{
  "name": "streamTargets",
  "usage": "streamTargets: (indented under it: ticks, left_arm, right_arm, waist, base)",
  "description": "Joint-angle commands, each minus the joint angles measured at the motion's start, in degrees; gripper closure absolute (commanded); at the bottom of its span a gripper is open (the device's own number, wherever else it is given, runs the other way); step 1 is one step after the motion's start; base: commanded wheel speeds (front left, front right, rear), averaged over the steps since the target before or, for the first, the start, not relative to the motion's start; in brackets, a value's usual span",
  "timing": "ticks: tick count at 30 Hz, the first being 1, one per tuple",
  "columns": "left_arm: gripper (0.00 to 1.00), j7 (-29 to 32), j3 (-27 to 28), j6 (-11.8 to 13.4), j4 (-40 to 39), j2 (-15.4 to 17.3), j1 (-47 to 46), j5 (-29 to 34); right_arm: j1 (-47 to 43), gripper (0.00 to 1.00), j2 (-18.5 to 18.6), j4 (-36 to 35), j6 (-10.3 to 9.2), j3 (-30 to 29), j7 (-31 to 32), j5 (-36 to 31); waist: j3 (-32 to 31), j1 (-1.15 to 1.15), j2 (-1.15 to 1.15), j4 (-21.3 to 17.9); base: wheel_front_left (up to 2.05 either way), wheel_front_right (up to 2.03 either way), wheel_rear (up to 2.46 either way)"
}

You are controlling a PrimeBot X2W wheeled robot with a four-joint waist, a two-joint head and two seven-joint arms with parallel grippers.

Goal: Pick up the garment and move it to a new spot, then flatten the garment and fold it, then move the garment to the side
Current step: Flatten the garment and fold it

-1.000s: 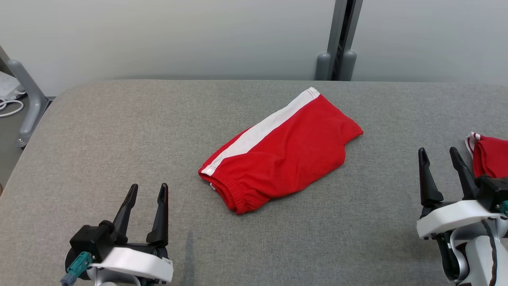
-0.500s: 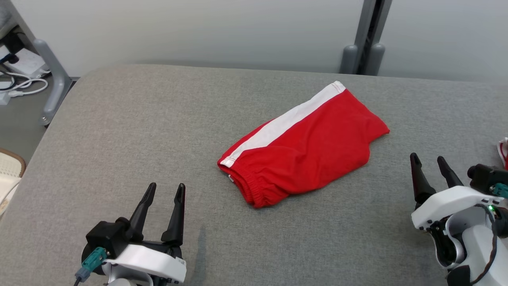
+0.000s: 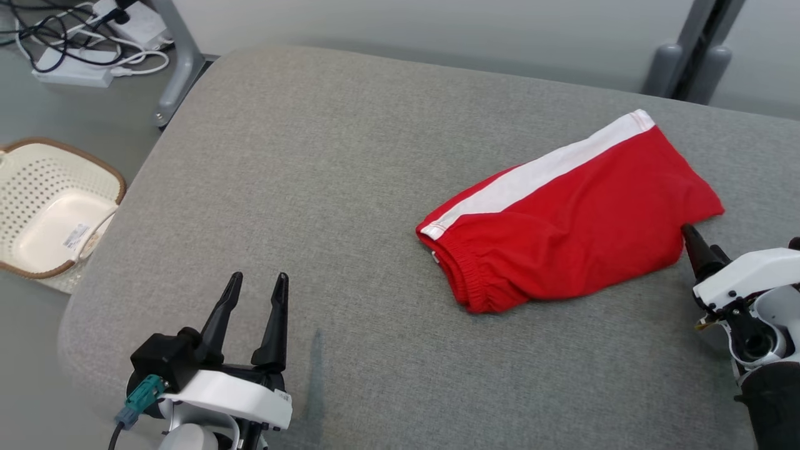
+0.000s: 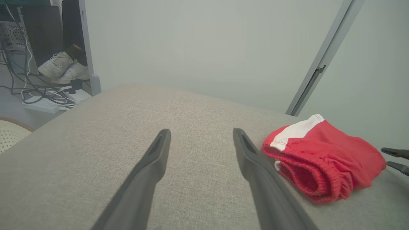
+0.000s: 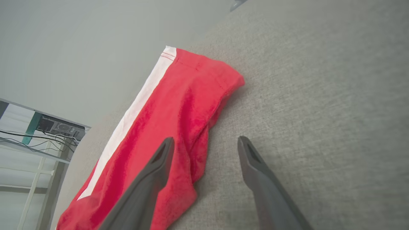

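Note:
The garment, red shorts with a white side stripe, lies folded on the grey padded table, right of centre. My left gripper hovers open and empty over the table's near left part, well apart from the garment. In the left wrist view the garment lies just right of the left gripper. My right gripper's finger touches or nearly touches the garment's right edge. In the right wrist view the right gripper is open, one finger over the garment's edge, the other over bare table.
A cream perforated basket stands on the floor off the table's left edge. Cables and a power strip lie on the floor at the far left. Grey posts rise behind the table. White shoes sit beyond it.
The head camera has swung left, bringing the basket and cables into the picture. My right gripper has closed in on the garment's right edge. The left gripper has moved a little.

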State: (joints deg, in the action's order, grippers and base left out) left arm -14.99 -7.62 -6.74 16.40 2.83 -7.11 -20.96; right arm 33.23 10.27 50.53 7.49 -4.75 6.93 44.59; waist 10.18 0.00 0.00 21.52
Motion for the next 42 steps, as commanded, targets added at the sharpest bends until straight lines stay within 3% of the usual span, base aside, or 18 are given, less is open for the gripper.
streamTargets:
  ticks: [1,15,26,27,28,29,42]
  left_arm:
    - [0.0,-0.1,-0.1,-0.2,0.0,0.2,-0.9,-0.3]
    - [0.0,-0.1,-2.0,0.2,0.2,0.2,-1.8,-0.9]
    - [0.0,-0.1,-2.6,0.6,-0.4,0.2,-2.5,-1.0]
    - [0.0,-0.1,-2.7,0.7,-0.4,0.2,-2.6,-1.1]
    - [0.0,-0.1,-2.8,0.8,-0.4,0.2,-2.7,-1.3]
    - [0.0,-0.1,-2.9,0.7,-0.3,0.2,-2.8,-1.4]
    - [0.0,-0.1,-1.9,1.1,0.0,0.2,-2.4,-1.3]
  right_arm:
    - [1.3,0.0,0.9,0.8,0.0,-0.3,0.7,1.0]
    - [9.1,0.0,5.8,14.0,0.0,-1.2,1.5,1.8]
    - [13.1,0.0,6.0,20.1,-0.01,1.6,1.6,-1.4]
    - [13.4,0.12,5.9,20.3,-0.01,2.1,1.7,-1.7]
    - [13.7,0.68,5.8,20.2,-0.01,2.3,1.2,-1.7]
    - [14.0,1.0,5.9,20.2,-0.02,2.3,0.5,-1.6]
    - [12.0,1.0,5.9,16.0,-0.01,2.4,-3.9,3.0]
  waist:
    - [1.3,0.0,0.0,1.9]
    - [4.8,0.0,0.0,7.9]
    - [6.1,0.0,0.0,8.9]
    - [6.2,0.0,0.0,8.9]
    - [6.3,0.0,0.0,8.9]
    - [6.4,0.0,0.0,8.9]
    - [4.6,0.0,0.0,6.4]
  base:
    - [0.0,0.0,0.0]
    - [0.0,0.0,0.0]
    - [0.0,0.0,0.0]
    - [0.0,0.0,0.0]
    - [0.0,0.0,0.0]
    - [0.0,0.0,0.0]
    - [0.0,0.0,0.0]
